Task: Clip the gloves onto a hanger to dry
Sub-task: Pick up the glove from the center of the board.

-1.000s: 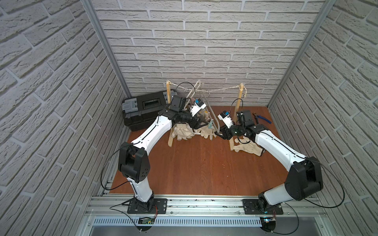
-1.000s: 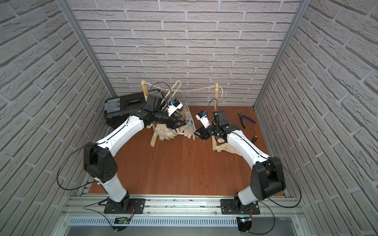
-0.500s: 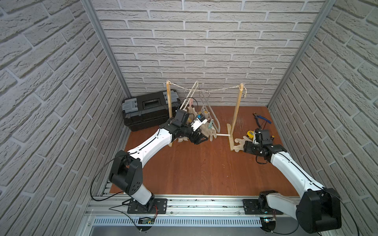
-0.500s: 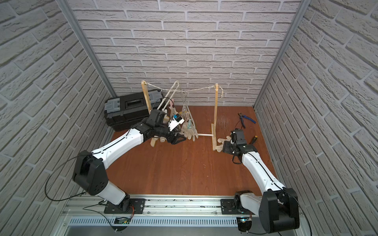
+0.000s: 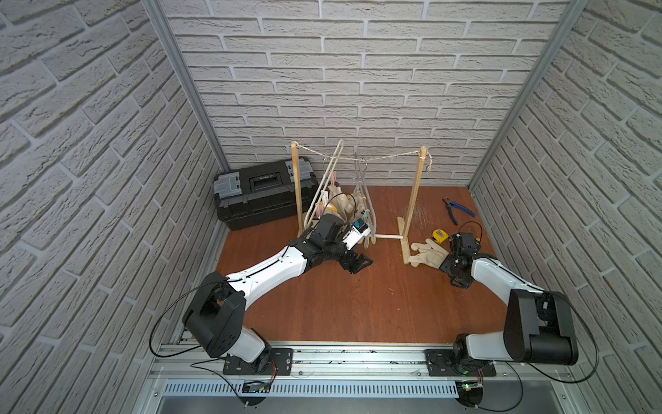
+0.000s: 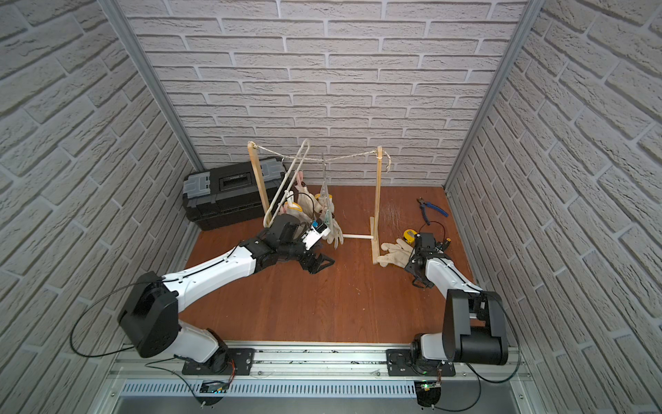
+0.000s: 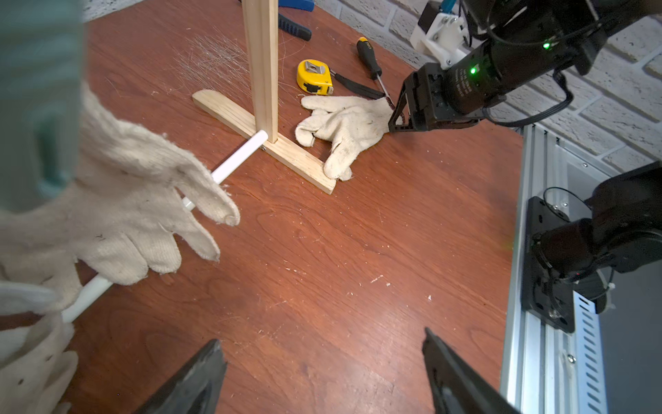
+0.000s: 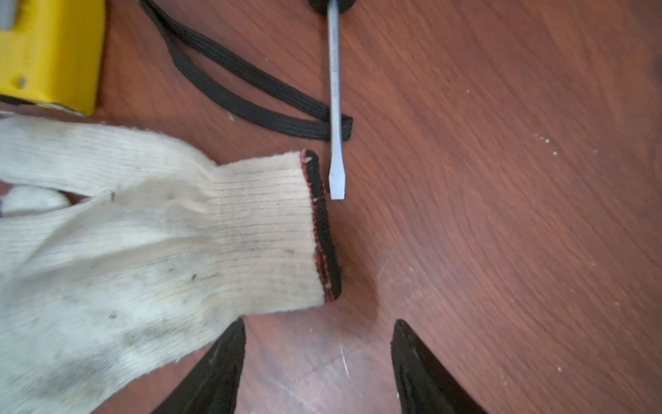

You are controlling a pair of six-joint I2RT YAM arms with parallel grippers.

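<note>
Several off-white gloves (image 5: 340, 206) hang clipped on white hangers (image 5: 331, 168) from the string of a wooden rack. One hanging glove (image 7: 125, 215) shows close in the left wrist view. Another glove (image 5: 428, 252) (image 7: 349, 122) lies flat on the floor by the rack's right foot, with a dark-edged cuff (image 8: 322, 222). My left gripper (image 5: 358, 263) (image 7: 322, 353) is open over bare floor in front of the hanging gloves. My right gripper (image 7: 396, 118) (image 8: 318, 333) is open at that cuff, one finger beside the cloth, nothing between the jaws.
A black toolbox (image 5: 265, 197) stands at the back left. The wooden rack (image 5: 415, 193) has a foot (image 7: 265, 139) on the floor. A yellow tape measure (image 5: 439, 234), a screwdriver (image 8: 335, 107) and blue pliers (image 5: 458, 208) lie near the loose glove.
Both grippers have left the hangers. The left one drew back and down in front of the rack and opened wider. The right arm swung right, down to the glove on the floor.
</note>
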